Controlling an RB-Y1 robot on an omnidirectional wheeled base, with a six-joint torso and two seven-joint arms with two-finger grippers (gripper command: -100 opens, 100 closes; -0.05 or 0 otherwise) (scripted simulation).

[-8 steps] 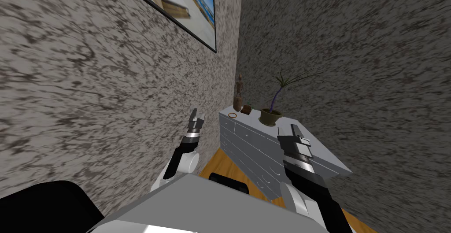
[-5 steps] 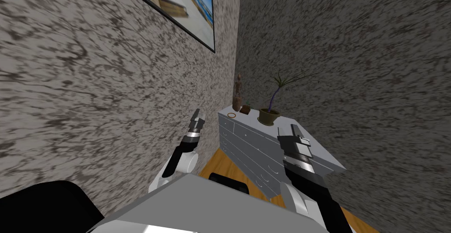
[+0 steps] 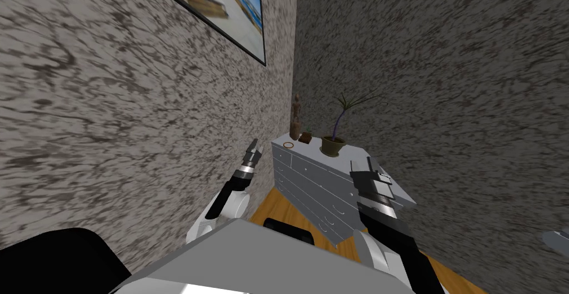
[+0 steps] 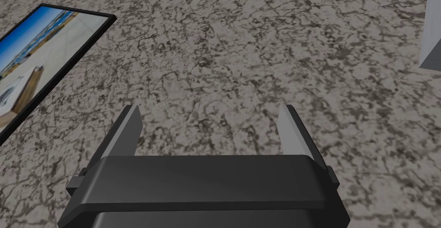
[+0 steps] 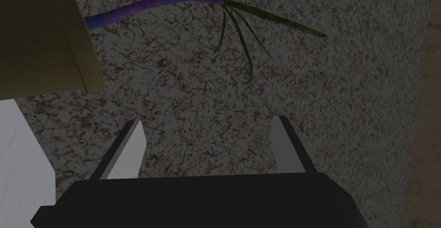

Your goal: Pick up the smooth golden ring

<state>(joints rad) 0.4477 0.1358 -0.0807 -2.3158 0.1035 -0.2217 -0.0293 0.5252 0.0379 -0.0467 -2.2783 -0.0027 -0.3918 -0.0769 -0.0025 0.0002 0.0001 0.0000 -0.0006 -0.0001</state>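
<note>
Speckled walls (image 3: 111,118) close in on a tight corner, and the grey dresser (image 3: 311,180) stands in it at twelve o'clock from me. My right gripper (image 3: 365,165) is at the dresser's near end, fingers spread with nothing between them. My left gripper (image 3: 254,147), also spread and empty, faces the wall beside the dresser.

On top stand a potted plant (image 3: 332,146), a slim brown figurine (image 3: 295,119) and a small brown box (image 3: 305,136). The thin golden ring (image 3: 288,144) lies flat near the far left corner, at nine o'clock from the pot.

As I judge it, the ring is so thin that my blades could skid over it or flick it off the edge. Reaching across with the right arm could topple the pot.
</note>
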